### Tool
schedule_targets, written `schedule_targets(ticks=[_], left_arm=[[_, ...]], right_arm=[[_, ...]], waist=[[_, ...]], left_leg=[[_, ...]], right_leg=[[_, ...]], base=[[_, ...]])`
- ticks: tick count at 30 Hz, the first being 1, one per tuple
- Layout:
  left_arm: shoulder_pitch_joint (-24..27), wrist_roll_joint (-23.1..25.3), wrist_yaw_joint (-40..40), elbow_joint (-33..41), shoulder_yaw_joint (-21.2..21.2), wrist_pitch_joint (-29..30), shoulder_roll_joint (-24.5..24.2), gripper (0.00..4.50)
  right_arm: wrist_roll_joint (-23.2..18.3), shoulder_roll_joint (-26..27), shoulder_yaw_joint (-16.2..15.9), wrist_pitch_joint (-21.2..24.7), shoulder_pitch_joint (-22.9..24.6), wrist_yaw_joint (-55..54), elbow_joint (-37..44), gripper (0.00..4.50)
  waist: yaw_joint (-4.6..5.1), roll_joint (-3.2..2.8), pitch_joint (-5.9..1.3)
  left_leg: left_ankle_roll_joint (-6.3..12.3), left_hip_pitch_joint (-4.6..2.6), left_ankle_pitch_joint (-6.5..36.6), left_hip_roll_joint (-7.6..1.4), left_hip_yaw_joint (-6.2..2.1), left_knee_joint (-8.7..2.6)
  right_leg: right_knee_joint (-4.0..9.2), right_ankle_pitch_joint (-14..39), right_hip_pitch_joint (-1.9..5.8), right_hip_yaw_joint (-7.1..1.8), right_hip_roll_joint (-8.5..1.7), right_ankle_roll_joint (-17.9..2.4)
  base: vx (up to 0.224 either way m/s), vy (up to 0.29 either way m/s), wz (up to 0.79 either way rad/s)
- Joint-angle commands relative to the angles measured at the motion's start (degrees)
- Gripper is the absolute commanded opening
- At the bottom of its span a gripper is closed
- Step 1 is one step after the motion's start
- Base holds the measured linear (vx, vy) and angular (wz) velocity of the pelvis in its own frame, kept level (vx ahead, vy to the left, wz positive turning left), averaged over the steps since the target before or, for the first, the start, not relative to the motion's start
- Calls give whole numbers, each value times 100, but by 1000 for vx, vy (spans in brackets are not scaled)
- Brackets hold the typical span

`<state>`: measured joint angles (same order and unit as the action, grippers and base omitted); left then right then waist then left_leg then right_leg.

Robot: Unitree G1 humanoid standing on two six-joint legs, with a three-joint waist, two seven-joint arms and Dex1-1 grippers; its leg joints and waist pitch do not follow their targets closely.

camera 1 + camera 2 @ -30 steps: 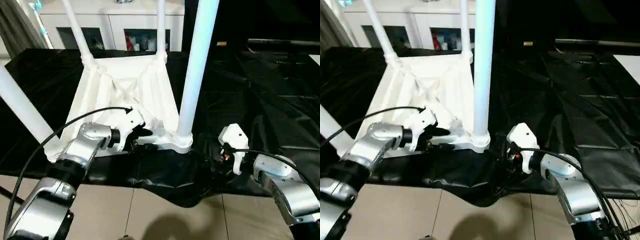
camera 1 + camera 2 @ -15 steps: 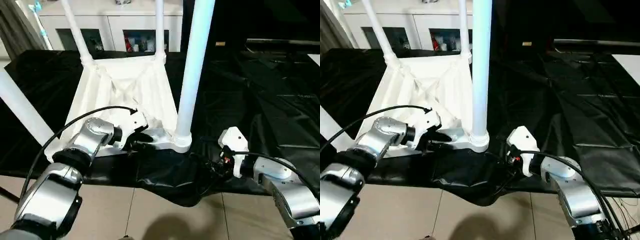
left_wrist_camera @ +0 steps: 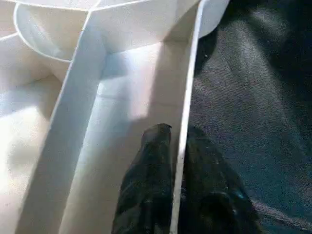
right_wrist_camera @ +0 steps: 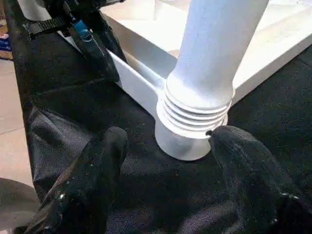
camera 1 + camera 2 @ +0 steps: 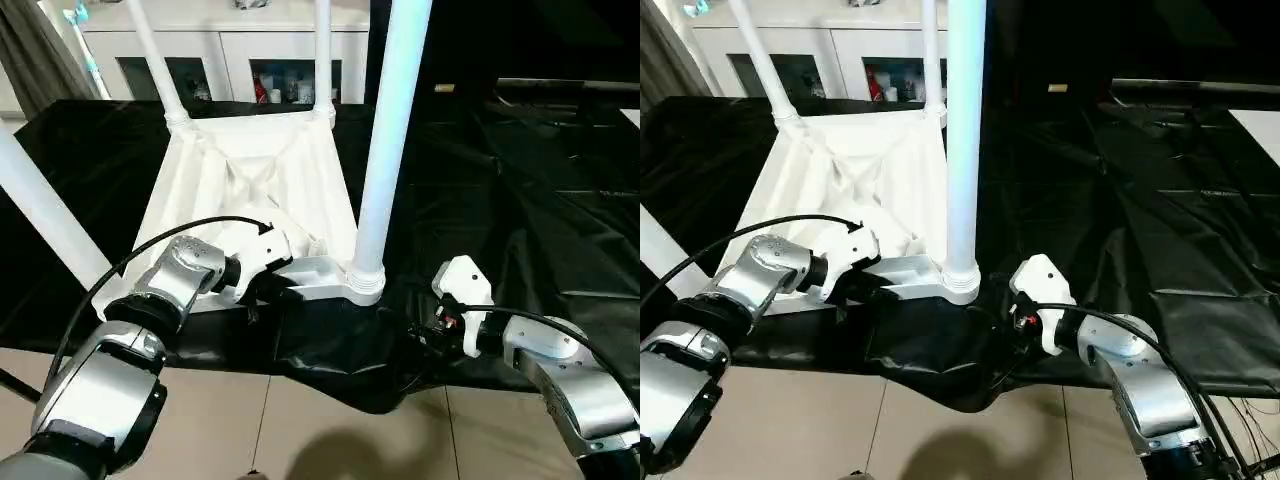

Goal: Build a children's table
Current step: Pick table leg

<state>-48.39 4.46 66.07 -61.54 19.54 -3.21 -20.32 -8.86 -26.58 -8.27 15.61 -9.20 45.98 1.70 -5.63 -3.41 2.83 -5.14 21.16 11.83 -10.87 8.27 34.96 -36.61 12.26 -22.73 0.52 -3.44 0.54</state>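
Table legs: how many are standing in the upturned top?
4. Near right leg between the two arms, near left leg at the picture's left edge, far left leg and far right leg toward the cabinet.

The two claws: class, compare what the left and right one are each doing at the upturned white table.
The left claw is shut on the table's near rim; the right claw is open, gripping nothing. The left sits along the edge; the right faces the corner leg's threaded base. Both have black fingers.

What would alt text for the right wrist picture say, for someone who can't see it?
Two black fingers of the right end effector, spread open, flank the ribbed base of a white table leg standing in its corner socket on a black sheet.
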Motion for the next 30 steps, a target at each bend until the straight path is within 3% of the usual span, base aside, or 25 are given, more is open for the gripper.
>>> schedule_targets(ticks=[1, 7, 11, 17, 19, 21, 22, 23, 25, 30], left_arm=[[-118, 69, -70, -126, -16, -41, -24, 20], [-134, -17, -48, -237, -219, -217, 63, 4], [-36, -338, 156, -77, -477, -29, 129, 4], [545, -567, 106, 424, -652, 109, 86, 4], [790, -620, 25, 633, -700, 188, 94, 4], [960, -652, -42, 792, -749, 242, 118, 4], [1121, -658, -148, 960, -803, 305, 146, 4], [1195, -662, -189, 1049, -818, 325, 158, 4], [1389, -695, -286, 1369, -889, 428, 200, 4], [1851, -693, -532, 2208, -841, 702, 300, 0]], right_arm=[[16, -1, -4, 14, -51, -37, 112, 317], [-8, -12, -6, 40, 11, -55, 186, 317], [-48, 60, 83, 29, 41, -176, 225, 317], [-202, 525, 449, 10, 15, -787, -47, 317], [-223, 587, 461, 0, 26, -834, -108, 317], [-207, 592, 402, -39, 30, -802, -140, 317], [-184, 583, 316, -107, 23, -740, -184, 317], [-169, 576, 280, -145, 16, -710, -212, 317], [-169, 620, 260, -229, -14, -663, -295, 317], [-146, 724, 180, -460, -232, -517, -756, 363]], waist=[[-23, -2, -365], [28, 6, -399], [18, -11, -397], [33, -7, -416], [42, 28, -411], [45, -5, -406], [52, 31, -403], [54, 6, -384], [66, 9, -377], [110, 32, -379]], left_leg=[[2, -25, 810, -102, 2, -407], [66, 1, 487, -73, -4, -379], [150, -9, 469, -83, 13, -378], [260, 20, 224, -80, 15, -376], [284, 15, 253, -76, 26, -385], [311, 10, 295, -85, 38, -386], [324, 9, 321, -91, 47, -392], [314, 9, 454, -102, 48, -412], [296, 18, 528, -111, 52, -423], [355, 14, 512, -124, 61, -427]], right_leg=[[428, -238, 373, -162, -341, -1515], [384, -869, 411, -145, -324, -1545], [398, -789, 404, -150, -333, -1583], [368, -1028, 413, -148, -337, -1559], [394, -841, 405, -143, -329, -1511], [408, -642, 383, -145, -329, -1489], [417, -563, 380, -145, -327, -1473], [452, -137, 357, -135, -343, -1398], [469, 175, 351, -144, -347, -1346], [490, 391, 307, -143, -344, -1285]], base=[[0, 0, 0], [0, 0, 0], [0, 0, 0], [0, 0, 0], [0, 0, 0], [0, 0, 0], [0, 0, 0], [0, 0, 0], [0, 0, 0], [0, 0, 0]])
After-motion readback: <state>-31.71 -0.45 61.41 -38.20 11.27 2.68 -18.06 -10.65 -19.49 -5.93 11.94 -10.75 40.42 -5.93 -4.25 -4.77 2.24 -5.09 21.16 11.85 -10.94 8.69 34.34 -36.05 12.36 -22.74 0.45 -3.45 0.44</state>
